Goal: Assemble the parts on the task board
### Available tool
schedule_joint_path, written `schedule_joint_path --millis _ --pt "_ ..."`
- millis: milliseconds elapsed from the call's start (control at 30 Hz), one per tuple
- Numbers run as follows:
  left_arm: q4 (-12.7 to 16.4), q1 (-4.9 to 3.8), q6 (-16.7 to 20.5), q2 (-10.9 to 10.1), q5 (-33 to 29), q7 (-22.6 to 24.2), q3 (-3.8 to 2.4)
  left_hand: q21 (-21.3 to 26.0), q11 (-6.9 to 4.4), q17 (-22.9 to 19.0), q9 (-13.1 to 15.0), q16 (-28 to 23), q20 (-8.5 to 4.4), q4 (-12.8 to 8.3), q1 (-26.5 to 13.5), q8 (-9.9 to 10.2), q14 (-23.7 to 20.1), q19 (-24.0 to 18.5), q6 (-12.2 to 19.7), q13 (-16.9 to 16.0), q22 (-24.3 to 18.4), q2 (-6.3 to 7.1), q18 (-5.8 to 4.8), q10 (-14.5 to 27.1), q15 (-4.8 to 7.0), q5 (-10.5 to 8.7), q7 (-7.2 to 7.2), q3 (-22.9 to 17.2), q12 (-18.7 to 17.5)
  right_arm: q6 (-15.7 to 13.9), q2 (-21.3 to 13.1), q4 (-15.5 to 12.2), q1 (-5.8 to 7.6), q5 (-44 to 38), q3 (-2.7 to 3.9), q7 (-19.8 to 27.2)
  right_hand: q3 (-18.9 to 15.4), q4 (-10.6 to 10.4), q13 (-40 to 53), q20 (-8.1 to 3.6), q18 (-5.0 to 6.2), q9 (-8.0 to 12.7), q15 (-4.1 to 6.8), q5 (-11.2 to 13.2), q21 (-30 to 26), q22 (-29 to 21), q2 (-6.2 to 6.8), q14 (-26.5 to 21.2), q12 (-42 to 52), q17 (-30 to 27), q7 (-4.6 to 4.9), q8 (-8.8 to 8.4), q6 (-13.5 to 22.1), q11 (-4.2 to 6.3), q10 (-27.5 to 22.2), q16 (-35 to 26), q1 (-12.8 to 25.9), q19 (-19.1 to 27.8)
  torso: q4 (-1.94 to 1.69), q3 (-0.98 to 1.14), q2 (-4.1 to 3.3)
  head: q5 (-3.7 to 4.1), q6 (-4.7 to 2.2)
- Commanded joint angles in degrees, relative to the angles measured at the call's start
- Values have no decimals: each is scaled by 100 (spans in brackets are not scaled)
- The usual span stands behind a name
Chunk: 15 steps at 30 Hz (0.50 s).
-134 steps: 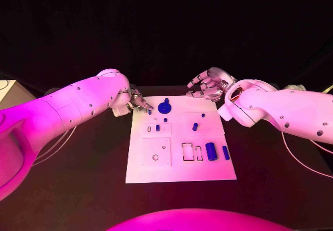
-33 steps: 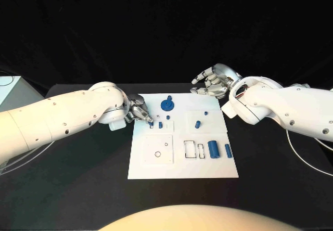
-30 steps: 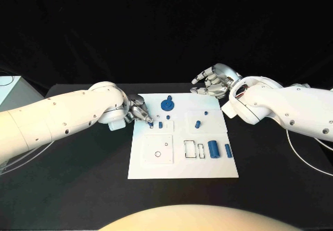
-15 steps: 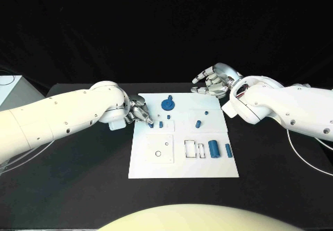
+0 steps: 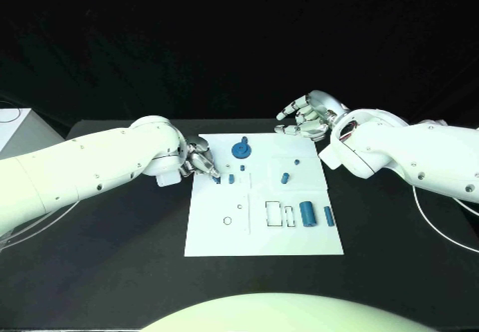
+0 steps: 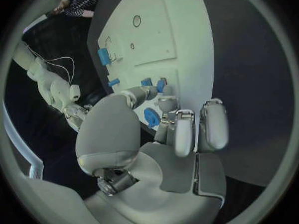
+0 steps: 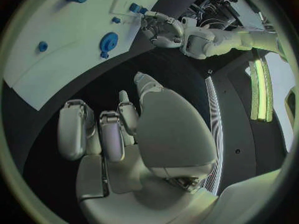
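Note:
The white task board (image 5: 261,238) lies in the middle of the black table. My left hand (image 5: 200,163) reaches over its left edge and pinches a small blue peg (image 5: 218,179) upright against the board, right beside a second peg (image 5: 230,178). In the left wrist view my fingertips (image 6: 164,95) meet at that peg (image 6: 163,85). A blue gear (image 5: 239,150) stands near the far edge. A thick blue cylinder (image 5: 306,214) and a slim bar (image 5: 327,215) lie at the right. My right hand (image 5: 307,117) hovers past the far right corner, fingers apart, holding nothing.
Two more small blue pegs (image 5: 286,178) (image 5: 295,163) stand right of centre. Empty outlined slots (image 5: 271,214) and a round hole (image 5: 228,221) lie in the near half. A white box (image 5: 15,131) stands at the table's left edge. A cable (image 5: 439,216) trails at the right.
Since 4.5 s ago my left hand has carried the peg from the far left corner nearer, to beside the second peg. Over the last second both hands have barely moved.

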<state>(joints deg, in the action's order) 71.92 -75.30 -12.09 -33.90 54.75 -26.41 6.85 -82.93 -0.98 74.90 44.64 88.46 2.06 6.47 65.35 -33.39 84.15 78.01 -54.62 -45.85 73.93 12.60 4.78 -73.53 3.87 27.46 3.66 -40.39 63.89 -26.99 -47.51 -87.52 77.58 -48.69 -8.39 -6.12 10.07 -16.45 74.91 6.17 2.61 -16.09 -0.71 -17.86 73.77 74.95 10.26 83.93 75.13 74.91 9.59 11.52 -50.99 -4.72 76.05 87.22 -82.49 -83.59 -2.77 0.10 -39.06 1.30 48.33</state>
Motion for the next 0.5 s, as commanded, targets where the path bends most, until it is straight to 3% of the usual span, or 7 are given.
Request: schedule_joint_path --millis 33,500 --pt "-9 -1 -51 21 48 8 -2 -39 -9 1232 1 29 16 -869 51 -16 506 39 -47 -1 9 -27 -100 -21 41 23 -25 -830 27 38 -2 -8 -3 -15 1 63 43 2 22 -10 103 6 49 -40 -21 465 11 447 -31 962 -7 39 48 10 -33 -39 64 39 0 1 -2 5 6" --pt "-29 1 -187 60 51 1 15 -37 -9 1233 -2 30 14 -869 50 -11 506 33 -52 18 3 -30 -99 -16 41 25 -25 -829 12 51 -9 -11 -3 -15 1 58 63 6 24 -11 101 8 50 -40 -19 468 20 451 -26 973 -8 49 56 11 -28 -34 76 34 -3 -3 3 26 35"
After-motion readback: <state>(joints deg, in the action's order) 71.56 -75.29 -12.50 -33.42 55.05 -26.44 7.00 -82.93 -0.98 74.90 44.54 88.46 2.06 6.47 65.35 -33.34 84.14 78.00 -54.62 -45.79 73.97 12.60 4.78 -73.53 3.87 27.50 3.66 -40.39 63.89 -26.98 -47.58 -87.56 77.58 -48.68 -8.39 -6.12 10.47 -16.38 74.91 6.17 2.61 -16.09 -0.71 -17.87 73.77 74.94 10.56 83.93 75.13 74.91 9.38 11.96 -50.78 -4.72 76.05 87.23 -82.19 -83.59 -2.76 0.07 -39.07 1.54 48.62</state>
